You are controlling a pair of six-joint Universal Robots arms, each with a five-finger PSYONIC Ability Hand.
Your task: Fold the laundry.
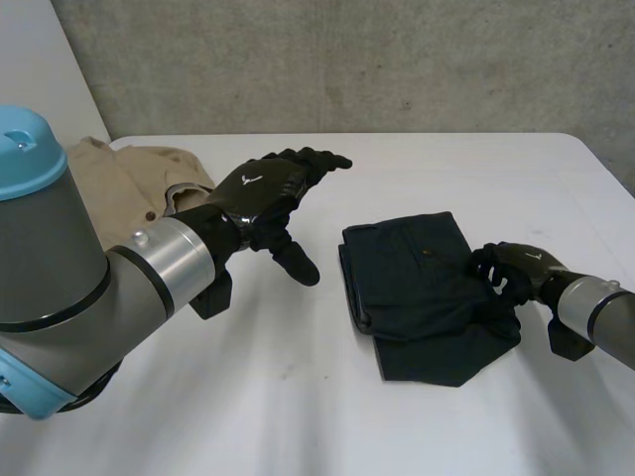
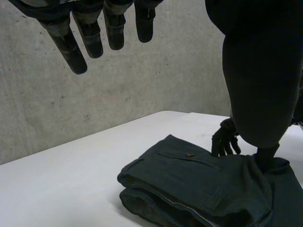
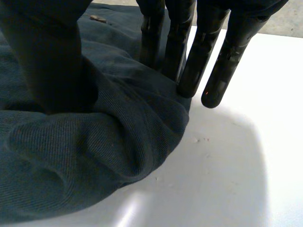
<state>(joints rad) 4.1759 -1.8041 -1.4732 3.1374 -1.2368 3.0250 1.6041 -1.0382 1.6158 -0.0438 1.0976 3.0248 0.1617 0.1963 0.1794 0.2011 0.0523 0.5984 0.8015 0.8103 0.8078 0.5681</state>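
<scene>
1. Folded dark trousers (image 1: 417, 297) lie right of centre on the white table (image 1: 248, 397).
2. Right hand (image 1: 514, 266) pinches their right edge between thumb and fingers.
3. Left hand (image 1: 260, 190) hovers, fingers spread, empty.
4. Beige shirt (image 1: 119, 183) lies far left.

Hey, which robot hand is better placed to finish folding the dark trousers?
Right. The right robot hand sits on the dark trousers' edge, thumb and fingers bunching the cloth. The left robot hand hovers open above the table, apart from them.
</scene>
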